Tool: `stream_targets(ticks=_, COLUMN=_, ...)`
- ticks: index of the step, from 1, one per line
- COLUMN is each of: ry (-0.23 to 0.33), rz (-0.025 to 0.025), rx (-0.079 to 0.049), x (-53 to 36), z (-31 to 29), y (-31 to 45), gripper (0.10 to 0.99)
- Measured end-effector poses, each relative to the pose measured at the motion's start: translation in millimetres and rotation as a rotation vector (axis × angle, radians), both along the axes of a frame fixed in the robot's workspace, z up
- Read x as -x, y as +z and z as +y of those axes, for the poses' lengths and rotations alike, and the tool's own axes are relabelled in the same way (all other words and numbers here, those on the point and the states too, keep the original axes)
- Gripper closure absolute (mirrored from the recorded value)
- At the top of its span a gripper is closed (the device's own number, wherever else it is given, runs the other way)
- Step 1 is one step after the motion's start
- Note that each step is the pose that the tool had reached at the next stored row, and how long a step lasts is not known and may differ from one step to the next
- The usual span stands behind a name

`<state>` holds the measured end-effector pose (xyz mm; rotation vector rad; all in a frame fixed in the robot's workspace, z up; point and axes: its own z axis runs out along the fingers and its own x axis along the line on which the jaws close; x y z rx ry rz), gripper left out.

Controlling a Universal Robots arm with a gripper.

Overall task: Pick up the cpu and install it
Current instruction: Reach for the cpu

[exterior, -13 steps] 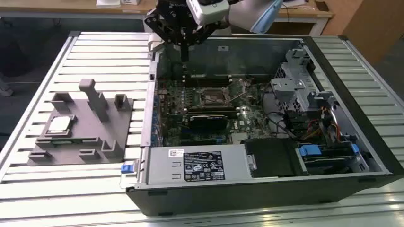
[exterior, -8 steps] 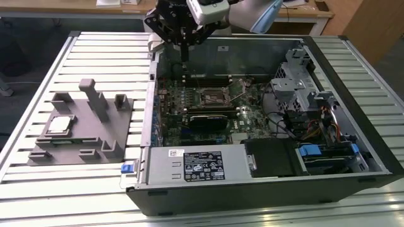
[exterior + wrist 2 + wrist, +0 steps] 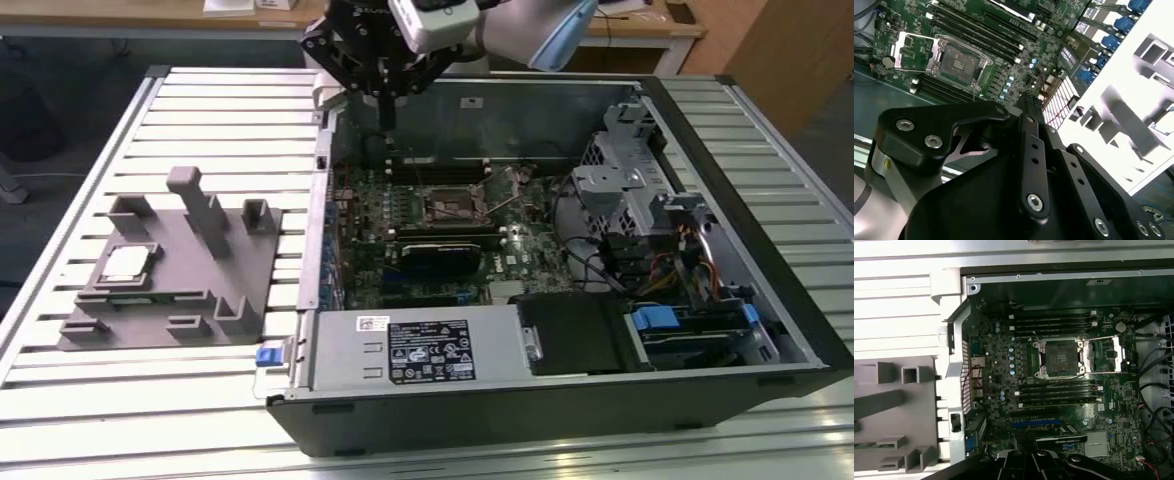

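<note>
Hovering above the far wall of the open computer case [image 3: 534, 420] in the exterior view, the gripper [image 3: 387, 118] is pointing straight down with its fingers drawn together and nothing between them. The cpu [image 3: 124, 263] is lying flat on a grey holder [image 3: 174, 290], well apart from the gripper, below it and toward the exterior view's left, outside the case on the slatted surface [image 3: 80, 400]. The motherboard socket [image 3: 447, 208] is sitting inside the case, much nearer the gripper than the cpu is. A silver power-supply box [image 3: 414, 345] is resting at the near wall, farther from the gripper again.

In the second wrist view, the gripper's black linkages are converging to a single closed tip [image 3: 1030, 100], which is hanging over the motherboard [image 3: 1004, 75]. The socket [image 3: 959, 62] is showing beyond the tip, and the holder [image 3: 1134, 100] is glaring pale off to one side.

In the first wrist view, the socket [image 3: 1060, 357] is lying with its metal plate [image 3: 1106, 355] flipped open beside it, and the holder [image 3: 884, 405] is standing outside the case wall.
</note>
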<state>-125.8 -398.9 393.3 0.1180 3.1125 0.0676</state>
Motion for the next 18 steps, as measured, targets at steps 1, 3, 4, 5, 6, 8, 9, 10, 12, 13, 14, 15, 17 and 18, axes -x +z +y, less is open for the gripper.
stream_targets(ticks=1, ry=0.000, rz=0.0000, rx=0.000, x=0.7, z=0.0, y=0.0, gripper=0.980)
stream_targets(ticks=3, ry=0.000, rz=0.0000, rx=0.000, x=2.4, z=0.0, y=-0.1, gripper=0.980)
stream_targets(ticks=4, ry=0.000, rz=0.0000, rx=0.000, x=3.4, z=0.0, y=-0.1, gripper=0.980)
stream_targets(ticks=5, ry=0.000, rz=0.0000, rx=0.000, x=4.4, z=0.0, y=-0.1, gripper=0.980)
stream_targets(ticks=6, ry=0.000, rz=0.0000, rx=0.000, x=5.3, z=0.0, y=-0.1, gripper=0.980)
stream_targets(ticks=8, ry=0.000, rz=-0.0001, rx=0.000, x=7.0, z=0.0, y=-0.2, gripper=0.980)
stream_targets(ticks=9, ry=0.000, rz=-0.0001, rx=0.000, x=7.9, z=0.0, y=-0.2, gripper=0.980)
stream_targets(ticks=10, ry=0.000, rz=-0.0001, rx=0.000, x=8.7, z=0.0, y=-0.2, gripper=0.980)
stream_targets(ticks=12, ry=0.000, rz=0.0000, rx=0.000, x=10.3, z=0.0, y=-0.2, gripper=0.980)
stream_targets(ticks=13, ry=0.000, rz=0.0000, rx=0.000, x=11.1, z=0.0, y=-0.2, gripper=0.980)
stream_targets(ticks=14, ry=0.000, rz=-0.0001, rx=0.000, x=11.8, z=0.0, y=-0.3, gripper=0.980)
stream_targets(ticks=15, ry=0.000, rz=0.0000, rx=0.000, x=12.5, z=0.0, y=-0.3, gripper=0.980)
stream_targets(ticks=17, ry=0.000, rz=0.0000, rx=0.000, x=14.2, z=0.0, y=-0.4, gripper=0.980)
stream_targets(ticks=18, ry=0.000, rz=0.0000, rx=0.000, x=15.1, z=0.0, y=-0.4, gripper=0.980)
